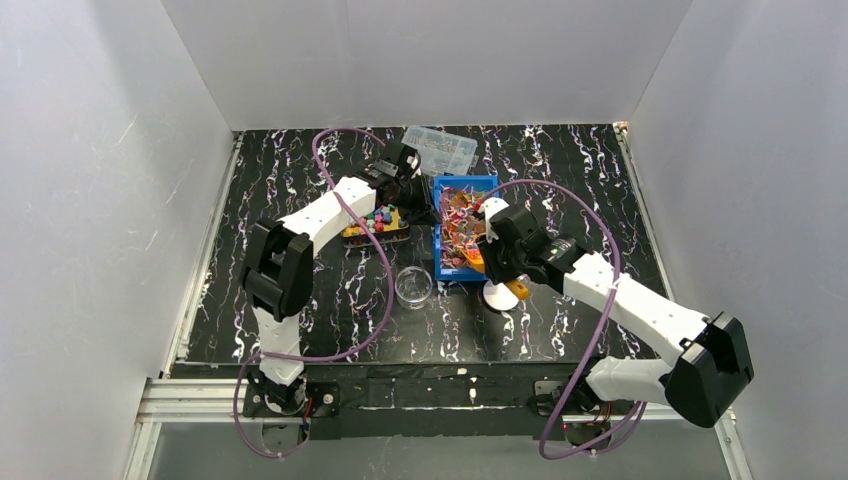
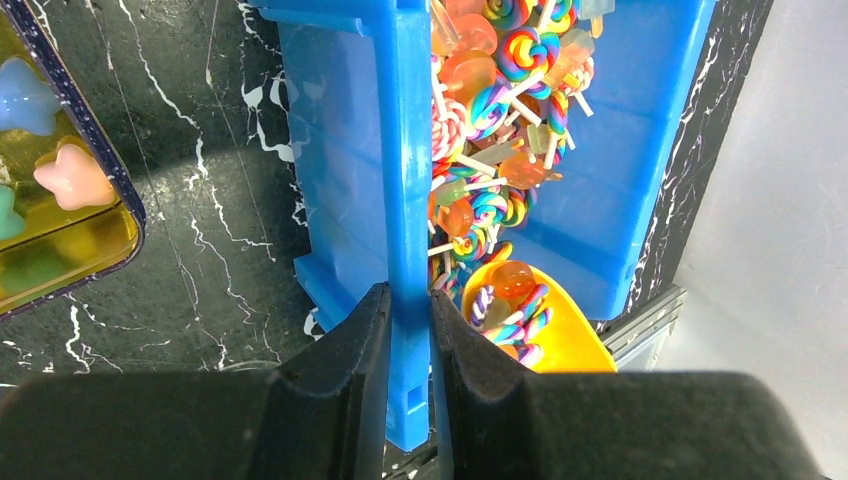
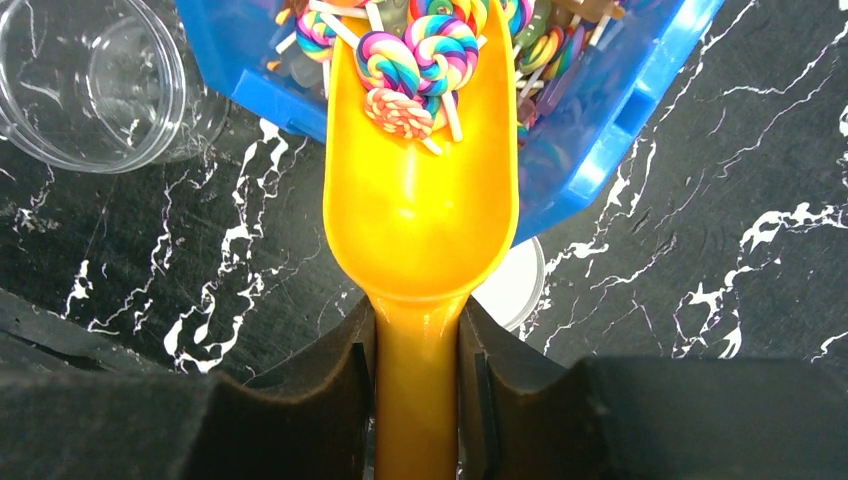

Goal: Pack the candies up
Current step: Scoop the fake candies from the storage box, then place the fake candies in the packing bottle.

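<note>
We note bin (image 2: 404, 150) mid-table, candies (image 2: 492, 98) inside. Scoop (image 3: 420, 215) at bin's near end, candies on it. Tray (image 1: 377, 228) left of bin. Box (image 1: 440, 148) behind. Jar (image 1: 413, 286), lid (image 1: 497, 297) in front.

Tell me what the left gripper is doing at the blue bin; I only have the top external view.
Observer: The left gripper is shut on the blue bin, pinching its side wall with one finger on each side.
Operator: Report the scoop load.
Observer: The right gripper holds the yellow scoop by its handle; a few swirl lollipops lie at its tip.
Operator: Check the jar.
Observer: Up close, the clear jar shows nothing inside.
</note>
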Robot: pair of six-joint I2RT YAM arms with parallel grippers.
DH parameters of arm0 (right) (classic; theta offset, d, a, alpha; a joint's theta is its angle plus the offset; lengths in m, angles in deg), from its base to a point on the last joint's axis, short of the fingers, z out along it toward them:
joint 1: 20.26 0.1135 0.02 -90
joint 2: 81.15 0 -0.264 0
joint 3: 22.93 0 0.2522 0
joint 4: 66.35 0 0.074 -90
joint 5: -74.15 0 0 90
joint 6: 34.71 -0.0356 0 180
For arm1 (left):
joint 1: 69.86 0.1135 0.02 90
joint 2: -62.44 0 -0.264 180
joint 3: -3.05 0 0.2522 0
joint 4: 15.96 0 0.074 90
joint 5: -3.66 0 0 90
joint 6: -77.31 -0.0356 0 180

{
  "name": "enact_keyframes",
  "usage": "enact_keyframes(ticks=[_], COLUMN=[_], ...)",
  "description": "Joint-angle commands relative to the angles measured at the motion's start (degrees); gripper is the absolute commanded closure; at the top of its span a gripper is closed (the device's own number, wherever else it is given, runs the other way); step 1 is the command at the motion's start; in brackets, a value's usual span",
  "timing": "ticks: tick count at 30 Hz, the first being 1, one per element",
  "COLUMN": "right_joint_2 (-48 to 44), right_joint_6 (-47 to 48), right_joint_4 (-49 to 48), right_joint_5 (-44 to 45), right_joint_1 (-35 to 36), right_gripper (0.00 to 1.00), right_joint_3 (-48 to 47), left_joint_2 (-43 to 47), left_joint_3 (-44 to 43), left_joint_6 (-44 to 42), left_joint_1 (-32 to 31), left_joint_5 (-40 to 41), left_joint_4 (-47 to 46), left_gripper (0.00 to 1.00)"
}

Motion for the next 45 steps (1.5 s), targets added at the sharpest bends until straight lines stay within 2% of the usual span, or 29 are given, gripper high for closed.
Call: enact_keyframes(ticks=[1,3,6,13,19,22,27,28,29,38,45], right_joint_2=[-2.93,-3.26,-5.05,-9.10,-11.92,-12.70,-14.58,-15.11,-15.72,-18.31,-16.80], right_joint_6=[0.76,0.63,0.57,1.94,2.78,3.04,3.08,3.11,3.13,2.87,2.26], right_joint_4=[-5.20,-5.46,-6.71,-4.38,-2.78,-1.79,-0.15,-0.24,-0.31,0.54,1.32], right_joint_5=[1.98,2.59,4.07,2.56,0.71,-0.71,-1.34,-1.59,-2.04,-2.49,1.78], right_joint_1=[-0.03,-0.01,-0.01,-0.04,0.17,0.37,1.86,2.20,2.52,7.09,13.91], right_gripper=[0.99,0.99,0.99,0.99,0.99,0.99,0.99,0.99,0.99,0.99,0.99], right_joint_3=[0.57,0.87,1.99,1.80,1.11,0.75,0.24,0.18,0.18,-0.67,-2.03], left_joint_2=[1.28,1.70,3.31,8.44,13.00,15.81,21.16,22.38,23.63,34.74,44.85], left_joint_3=[-1.83,-0.45,1.74,-0.11,0.21,0.49,1.83,2.54,3.30,12.30,19.51], left_joint_6=[-0.98,-0.84,-1.02,-4.74,-7.27,-9.06,-11.69,-11.91,-12.17,-13.93,-14.38], left_joint_1=[0.47,0.43,0.45,0.59,0.89,1.03,1.25,1.29,1.30,1.47,1.58], left_joint_5=[-1.76,-2.20,-2.85,-3.42,-3.93,-3.83,-2.15,-1.64,-1.23,0.65,1.22], left_joint_4=[-1.37,-1.37,-1.25,4.95,8.85,11.79,16.20,16.61,17.02,20.67,21.71], left_gripper=[0.99,0.91,0.63,0.34,0.24,0.16,0.12,0.04,0.02,0.02,0.02])
